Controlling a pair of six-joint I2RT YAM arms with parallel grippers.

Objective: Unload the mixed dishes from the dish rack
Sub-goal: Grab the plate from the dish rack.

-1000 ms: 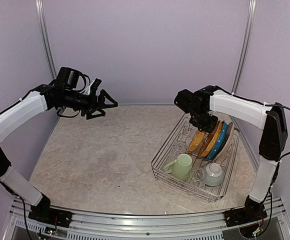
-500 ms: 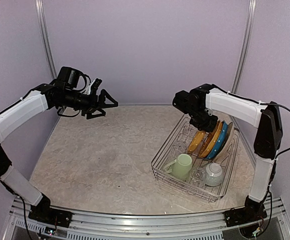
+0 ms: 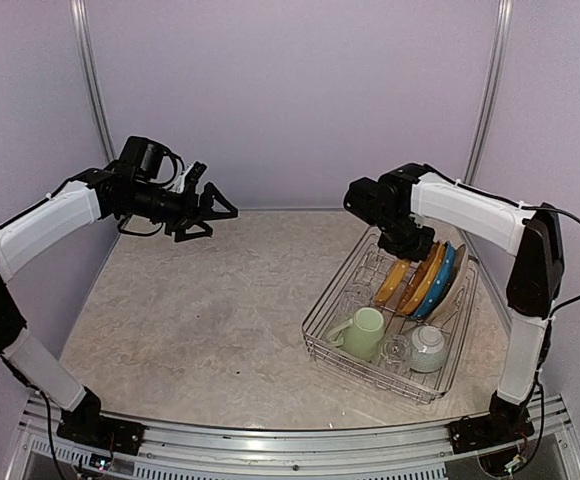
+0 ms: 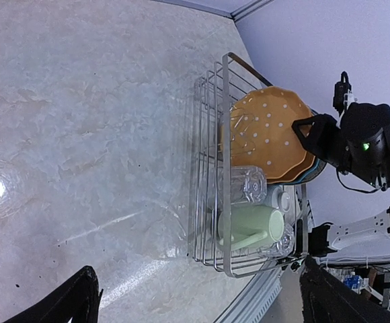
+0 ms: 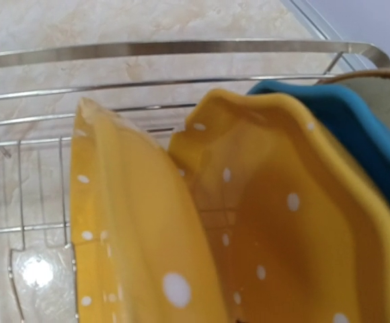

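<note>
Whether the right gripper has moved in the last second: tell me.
Yes. Seen from above, the right gripper has edged slightly left against the unmoved dish rack.

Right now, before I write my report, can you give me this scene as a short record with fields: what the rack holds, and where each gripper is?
rack: dish rack on the right side of the table, loaded
upright in dividers: yellow dotted plates, blue plate beside them
near end: pale green mug, clear glass, small bowl
left gripper: open, raised over the far left, holding nothing
right gripper: at the yellow plates' top rim; grip unclear
</note>
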